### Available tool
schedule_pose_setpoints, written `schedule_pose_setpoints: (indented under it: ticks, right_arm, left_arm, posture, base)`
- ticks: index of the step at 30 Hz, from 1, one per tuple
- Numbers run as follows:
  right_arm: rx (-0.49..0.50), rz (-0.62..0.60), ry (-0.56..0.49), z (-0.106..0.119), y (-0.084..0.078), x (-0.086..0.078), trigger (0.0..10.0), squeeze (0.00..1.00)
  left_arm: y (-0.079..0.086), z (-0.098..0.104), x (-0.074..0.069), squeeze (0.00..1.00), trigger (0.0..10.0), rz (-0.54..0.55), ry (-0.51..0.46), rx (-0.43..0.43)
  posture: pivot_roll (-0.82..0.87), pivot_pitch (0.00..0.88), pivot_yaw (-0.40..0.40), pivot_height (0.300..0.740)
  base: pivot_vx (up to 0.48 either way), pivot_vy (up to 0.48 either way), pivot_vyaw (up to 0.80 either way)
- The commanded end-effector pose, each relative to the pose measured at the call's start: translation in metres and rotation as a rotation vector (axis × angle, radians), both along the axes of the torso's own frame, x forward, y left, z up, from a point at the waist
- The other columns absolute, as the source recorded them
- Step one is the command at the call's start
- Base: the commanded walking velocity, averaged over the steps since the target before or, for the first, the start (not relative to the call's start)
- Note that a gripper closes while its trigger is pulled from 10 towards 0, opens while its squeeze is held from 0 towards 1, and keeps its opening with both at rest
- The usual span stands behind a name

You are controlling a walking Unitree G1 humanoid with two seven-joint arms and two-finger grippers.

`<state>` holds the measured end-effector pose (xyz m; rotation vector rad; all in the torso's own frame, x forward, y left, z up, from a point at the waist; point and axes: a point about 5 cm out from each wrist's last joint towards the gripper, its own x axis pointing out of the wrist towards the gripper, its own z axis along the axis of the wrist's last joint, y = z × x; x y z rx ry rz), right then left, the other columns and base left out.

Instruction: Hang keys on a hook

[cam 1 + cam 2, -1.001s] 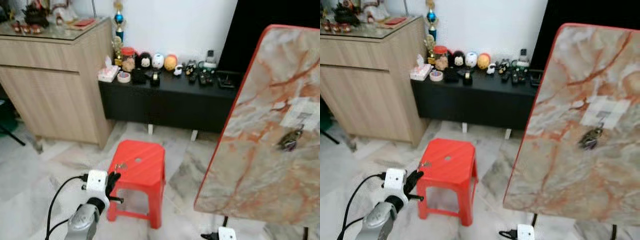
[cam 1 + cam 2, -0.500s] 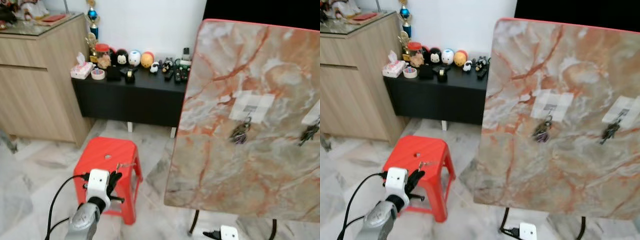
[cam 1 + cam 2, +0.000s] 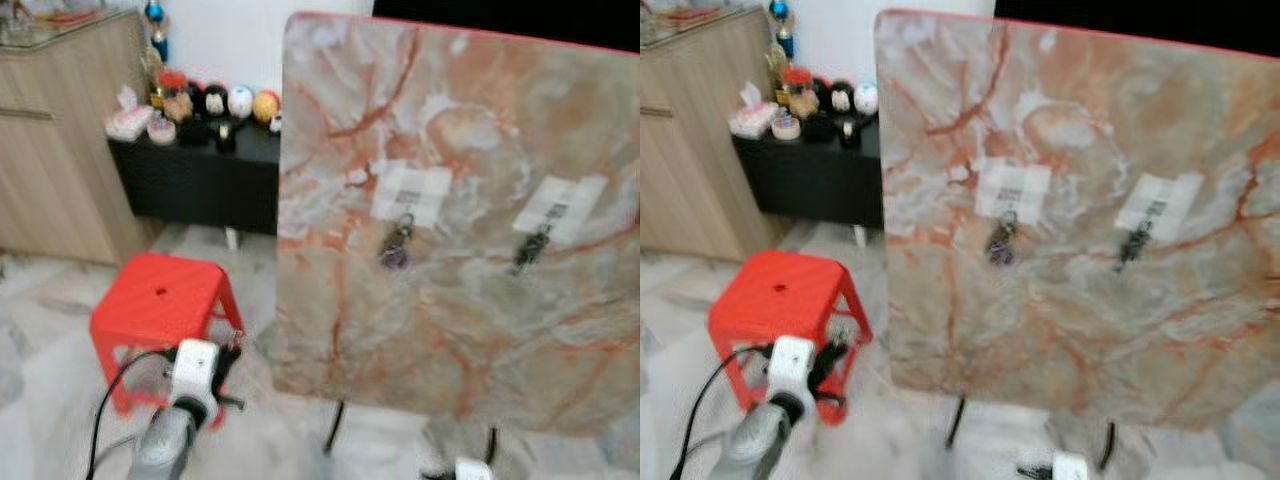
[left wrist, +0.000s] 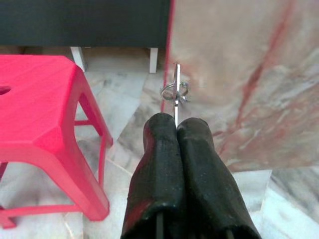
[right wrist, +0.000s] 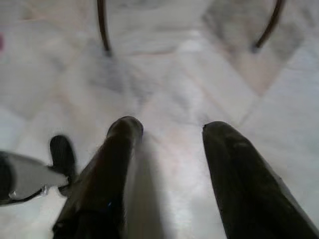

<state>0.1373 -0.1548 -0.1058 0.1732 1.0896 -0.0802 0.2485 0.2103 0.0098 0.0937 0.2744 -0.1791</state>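
Note:
My left gripper [image 4: 176, 124] is shut on a small silver key [image 4: 176, 89] with a ring, held low beside the red stool [image 3: 155, 310]. The same gripper [image 3: 226, 362] sits at the lower left of the head views. Ahead stands a marble-patterned board [image 3: 460, 330] with a red edge, on thin legs. It carries two white patches, each with a hook [image 3: 408, 205]. A bunch of keys [image 3: 396, 245] hangs from the left one and another bunch [image 3: 530, 248] from the right one. My right gripper [image 5: 172, 129] hangs open above the floor.
A black low bench [image 3: 190, 175] with small ornaments stands against the white wall behind the stool. A wooden cabinet [image 3: 50, 150] is at the far left. The board's thin dark legs [image 3: 335, 430] reach the marble floor [image 3: 40, 400].
The whole picture has shifted left, so the camera has turned right and the board now stands in the middle. The left gripper still holds the key.

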Motion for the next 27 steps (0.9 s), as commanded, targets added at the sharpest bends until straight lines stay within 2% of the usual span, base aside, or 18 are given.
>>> schedule_pose_setpoints:
  ticks: [1, 13, 27]
  right_arm:
    - [-0.028, -0.013, -0.009, 0.001, -0.013, 0.001, 10.0, 0.0]
    - [-0.023, -0.01, -0.007, 0.001, -0.009, 0.0, 10.0, 0.0]
    - [-0.002, -0.044, -0.007, 0.001, 0.001, 0.004, 10.0, 0.0]
  left_arm:
    - [-0.01, 0.004, 0.005, 0.0, 10.0, -0.026, -0.023, -0.008]
    - [-0.014, 0.007, 0.008, 0.0, 10.0, -0.042, -0.037, -0.003]
    - [-0.008, 0.011, 0.014, 0.0, 10.0, -0.087, -0.026, 0.031]
  posture:
    - [0.09, 0.016, -0.08, 0.74]
    - [0.09, 0.003, -0.08, 0.74]
    - [0.1, 0.0, -0.016, 0.74]
  base:
    - [0.0, -0.45, 0.0]
    - [0.0, -0.451, 0.0]
    - [0.0, -0.452, 0.0]
